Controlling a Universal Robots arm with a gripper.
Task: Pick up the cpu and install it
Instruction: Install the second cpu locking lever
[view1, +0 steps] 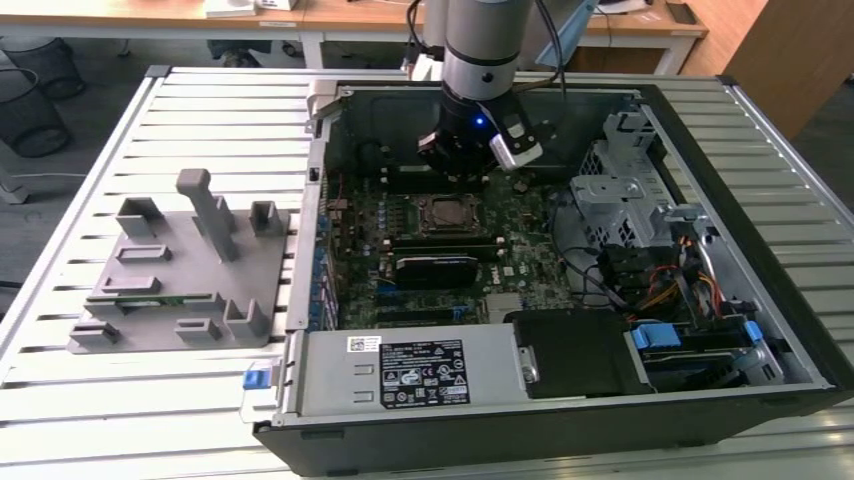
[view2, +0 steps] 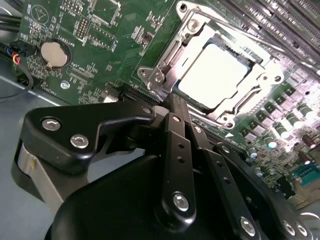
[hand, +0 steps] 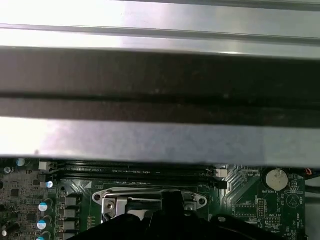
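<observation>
The cpu (view2: 212, 75), a flat silvery-white square, lies inside the black motherboard socket (view2: 260, 82) with its metal frame around it. In the second wrist view my gripper (view2: 172, 100) is shut with nothing between its fingers, its tip just short of the socket's near edge and apart from the cpu. The exterior view shows the gripper (view1: 461, 175) hanging low inside the open computer case, just beyond the socket (view1: 445, 212). The first wrist view has the socket frame (hand: 115, 196) beside the dark gripper tip (hand: 172, 200).
The case (view1: 400, 440) lies open on a slatted white table (view1: 214, 110). A grey plastic fixture block (view1: 187, 270) stands toward the exterior view's left. A drive cage (view1: 621, 190) and cables (view1: 667, 290) crowd the right. Memory slots (hand: 135, 171) and a coin battery (view2: 54, 54) flank the socket.
</observation>
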